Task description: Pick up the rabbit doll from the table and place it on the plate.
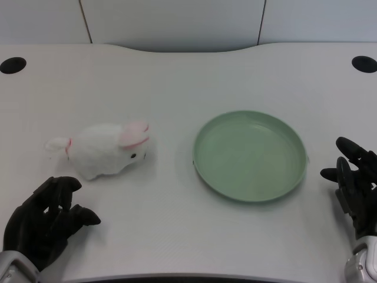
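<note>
A white rabbit doll [106,150] with pink ears lies on its side on the white table, left of centre, its head pointing right. A round green plate [250,155] sits to its right with nothing on it. My left hand [46,221] is at the lower left, just below and left of the doll, apart from it. Its fingers are nearly closed and hold nothing.
My right hand [355,184] rests at the right edge, just right of the plate. Two black cable holes [13,65] [363,63] sit near the table's far corners. A white wall panel runs behind the table's curved far edge.
</note>
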